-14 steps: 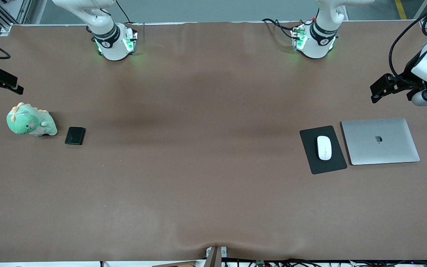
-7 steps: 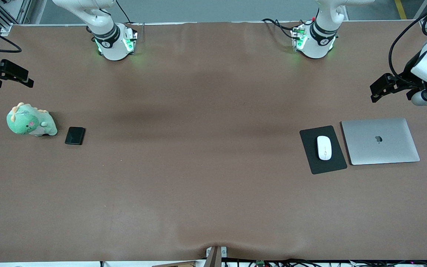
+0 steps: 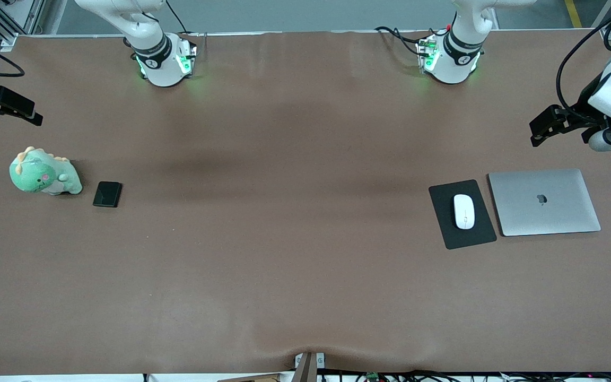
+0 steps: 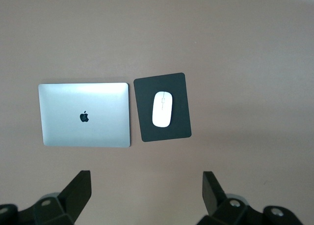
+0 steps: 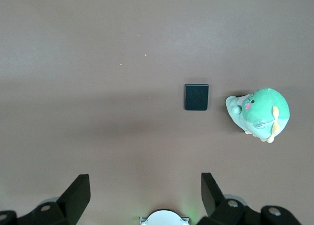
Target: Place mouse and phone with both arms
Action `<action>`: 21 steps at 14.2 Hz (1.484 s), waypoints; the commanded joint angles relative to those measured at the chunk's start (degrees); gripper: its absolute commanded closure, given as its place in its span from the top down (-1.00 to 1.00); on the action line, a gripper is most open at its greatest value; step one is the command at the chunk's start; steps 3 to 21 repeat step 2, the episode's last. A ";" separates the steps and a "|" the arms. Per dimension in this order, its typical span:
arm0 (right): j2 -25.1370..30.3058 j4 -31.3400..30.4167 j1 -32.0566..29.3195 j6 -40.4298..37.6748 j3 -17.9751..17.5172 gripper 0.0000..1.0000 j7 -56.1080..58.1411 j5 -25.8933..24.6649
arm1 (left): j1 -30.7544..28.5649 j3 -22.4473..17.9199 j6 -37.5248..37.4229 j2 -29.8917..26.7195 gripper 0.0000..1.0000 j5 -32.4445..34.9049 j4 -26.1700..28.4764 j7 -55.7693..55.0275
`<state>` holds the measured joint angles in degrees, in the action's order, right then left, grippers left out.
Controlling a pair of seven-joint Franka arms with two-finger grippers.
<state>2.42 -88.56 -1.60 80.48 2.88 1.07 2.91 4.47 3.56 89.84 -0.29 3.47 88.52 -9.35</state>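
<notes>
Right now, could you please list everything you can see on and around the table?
mouse: one, white, lying on the mouse pad.
mouse pad: one, black, toward the left arm's end of the table, beside the laptop.
laptop: one, silver, closed, at the left arm's end.
phone: one, black, toward the right arm's end, beside the dinosaur toy.
dinosaur toy: one, green plush, at the right arm's end.
table: one, brown.
left gripper: one, black, jaws open, in the air near the laptop.
right gripper: one, black, jaws open, in the air near the dinosaur toy.
</notes>
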 commanded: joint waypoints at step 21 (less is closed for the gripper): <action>1.79 -1.53 0.37 0.03 0.28 1.00 0.07 -0.63 | -0.16 -0.14 -1.07 -0.32 1.00 -0.66 -0.63 0.12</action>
